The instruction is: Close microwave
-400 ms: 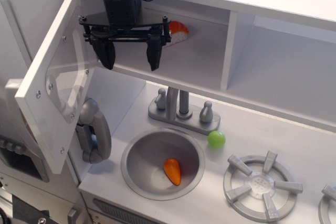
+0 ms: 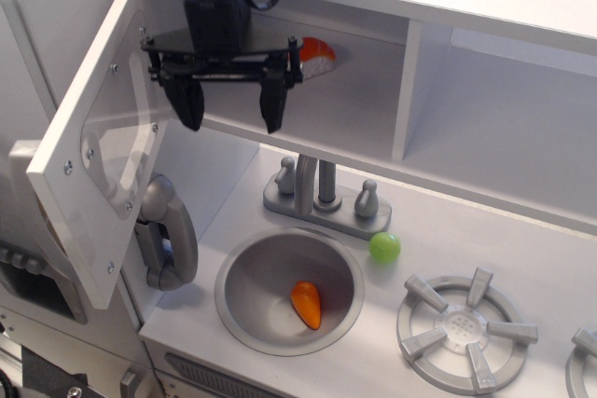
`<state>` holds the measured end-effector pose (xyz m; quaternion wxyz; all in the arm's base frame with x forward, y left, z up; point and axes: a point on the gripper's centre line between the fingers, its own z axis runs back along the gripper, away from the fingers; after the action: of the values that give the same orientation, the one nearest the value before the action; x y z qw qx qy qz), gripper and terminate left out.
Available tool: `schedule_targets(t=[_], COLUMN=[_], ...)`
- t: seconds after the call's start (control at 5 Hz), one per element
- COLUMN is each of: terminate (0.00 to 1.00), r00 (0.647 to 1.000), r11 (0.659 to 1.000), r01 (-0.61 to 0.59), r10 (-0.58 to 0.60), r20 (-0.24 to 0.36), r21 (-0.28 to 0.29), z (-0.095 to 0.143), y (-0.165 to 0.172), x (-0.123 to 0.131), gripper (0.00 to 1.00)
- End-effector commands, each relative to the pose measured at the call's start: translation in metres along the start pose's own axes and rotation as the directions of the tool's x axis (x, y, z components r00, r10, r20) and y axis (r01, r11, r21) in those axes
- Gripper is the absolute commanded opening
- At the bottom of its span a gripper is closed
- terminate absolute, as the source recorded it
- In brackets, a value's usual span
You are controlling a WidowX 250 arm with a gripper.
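The microwave [image 2: 336,100] is a white box compartment in the upper part of the toy kitchen. Its white door [image 2: 98,151] with a clear window stands swung open to the left, inner side facing me. My black gripper [image 2: 229,111] hangs in front of the compartment's left end, just right of the open door. Its two fingers are spread apart and hold nothing. An orange and white toy [image 2: 315,55] lies inside the compartment behind the gripper.
Below are a grey faucet [image 2: 322,193], a round sink [image 2: 289,291] with an orange toy [image 2: 306,303] in it, a green ball [image 2: 384,247] and a grey burner [image 2: 464,328]. A grey telephone handset [image 2: 168,235] hangs at the left wall under the door.
The gripper has shifted very slightly down. The door has not moved.
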<state>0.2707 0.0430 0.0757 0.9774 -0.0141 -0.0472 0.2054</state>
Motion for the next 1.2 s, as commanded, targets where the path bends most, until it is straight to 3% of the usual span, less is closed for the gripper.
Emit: schedule_targets(t=[0.0,0.6,0.8,1.0], terminate=[0.0,0.0,0.0,0.0], r00=[0.999,0.994,0.992,0.993], r11=[0.998,0.979,0.98,0.987], r01=[0.032,0.105,0.118,0.112], r10=[-0.03,-0.096,-0.109,-0.107], r20=[0.027,0.059,0.065,0.048], r21=[-0.061,-0.173,-0.158,-0.117], z=[0.051,0.121,0.127,0.112], y=[0.005,0.053,0.065,0.076], x=[-0.014,-0.029,-0.034,-0.045], gripper=[1.0,1.0,1.0,1.0])
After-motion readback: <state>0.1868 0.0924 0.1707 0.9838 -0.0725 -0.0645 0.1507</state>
